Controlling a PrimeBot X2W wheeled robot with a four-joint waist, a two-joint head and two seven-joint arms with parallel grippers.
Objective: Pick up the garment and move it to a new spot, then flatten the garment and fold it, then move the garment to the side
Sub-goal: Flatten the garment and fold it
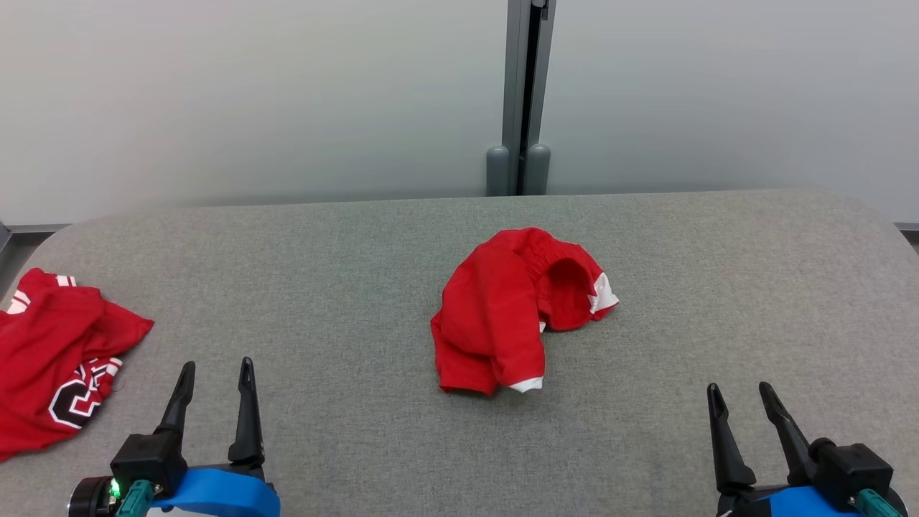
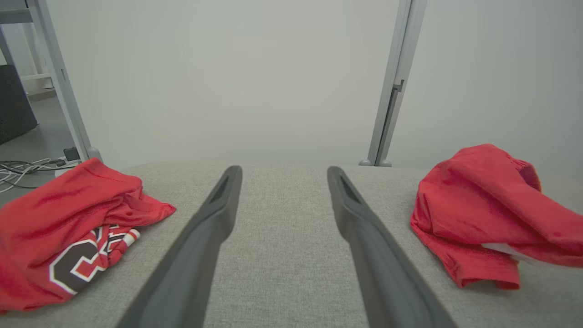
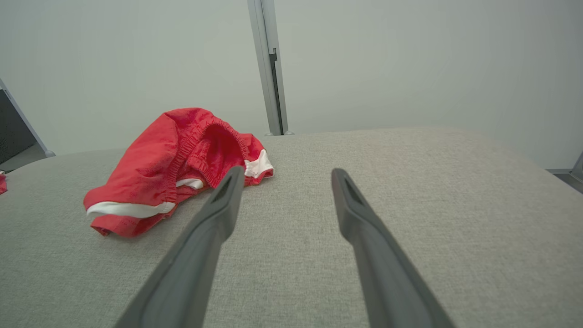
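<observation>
Garment (image 1: 513, 309) first: in the head view we see it, red shorts in a crumpled heap, mid-bench (image 1: 359, 244), while our left hand (image 1: 217, 363) and right hand (image 1: 739, 387) wait spread and empty at the near edge, well apart from it, likely to keep the approach free. In the left wrist view it lies right of our splayed fingers, a second red jersey (image 2: 68, 228) to their left. In the right wrist view its waistband gapes toward us, which we judge the easiest hold.
</observation>
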